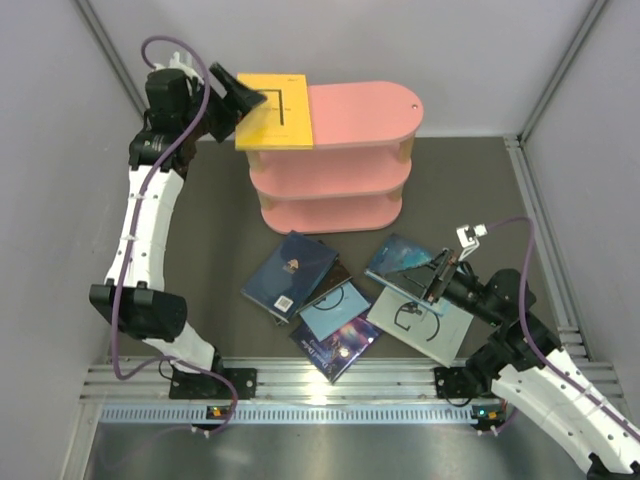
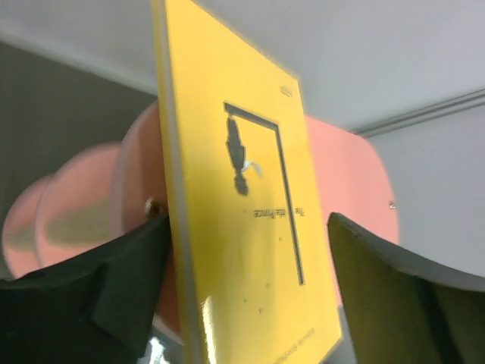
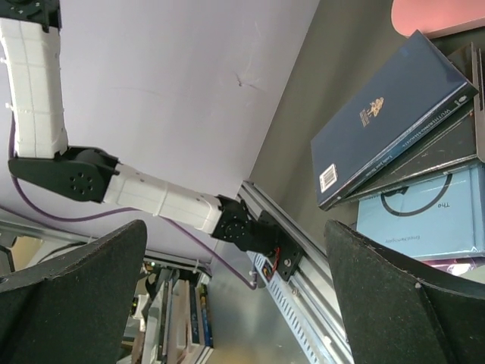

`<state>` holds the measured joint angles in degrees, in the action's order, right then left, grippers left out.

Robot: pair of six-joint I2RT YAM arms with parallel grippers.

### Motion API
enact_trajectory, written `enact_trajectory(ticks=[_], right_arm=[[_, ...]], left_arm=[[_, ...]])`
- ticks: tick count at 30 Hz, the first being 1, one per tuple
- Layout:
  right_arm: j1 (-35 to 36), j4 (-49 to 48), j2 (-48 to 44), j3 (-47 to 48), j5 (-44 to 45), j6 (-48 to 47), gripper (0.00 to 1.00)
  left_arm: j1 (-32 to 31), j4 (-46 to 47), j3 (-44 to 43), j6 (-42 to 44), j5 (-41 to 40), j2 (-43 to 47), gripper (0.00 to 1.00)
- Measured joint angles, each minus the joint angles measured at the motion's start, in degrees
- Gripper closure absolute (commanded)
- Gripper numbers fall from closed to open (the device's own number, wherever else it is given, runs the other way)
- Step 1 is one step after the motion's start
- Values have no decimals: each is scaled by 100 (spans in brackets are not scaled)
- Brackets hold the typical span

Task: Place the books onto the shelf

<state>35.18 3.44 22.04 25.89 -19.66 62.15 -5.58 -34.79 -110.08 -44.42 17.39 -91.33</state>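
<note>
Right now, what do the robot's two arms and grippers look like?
The left arm and right arm have white ribbed link shells with black joint housings. A thin purple cable loops along each. The left gripper and right gripper carry broad black wedge-shaped fingers.

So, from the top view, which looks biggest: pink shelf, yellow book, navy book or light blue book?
1. pink shelf
2. yellow book and navy book: alike; yellow lies higher, nearer the camera, so unranked
3. light blue book, partly covered
</note>
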Motion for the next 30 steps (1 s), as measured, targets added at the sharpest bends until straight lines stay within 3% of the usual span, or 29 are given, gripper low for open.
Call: enact_trajectory(ticks=[1, 6, 17, 22, 30], right_arm=[[0, 7, -4, -9, 4, 0, 0], [0, 9, -90, -42, 15, 2, 0], [-2, 234, -177, -42, 59, -125, 0], [2, -55, 81, -315, -33, -210, 0], [289, -994, 1357, -1093, -90, -37, 0]], left_arm=[[7, -26, 13, 48, -101, -92, 1], [28, 254, -66, 396, -597, -184, 1], [52, -863, -195, 922, -2083, -85, 1], [59, -866, 1021, 999, -2583, 1163, 1], [81, -898, 2964, 1086, -2730, 3108, 1]])
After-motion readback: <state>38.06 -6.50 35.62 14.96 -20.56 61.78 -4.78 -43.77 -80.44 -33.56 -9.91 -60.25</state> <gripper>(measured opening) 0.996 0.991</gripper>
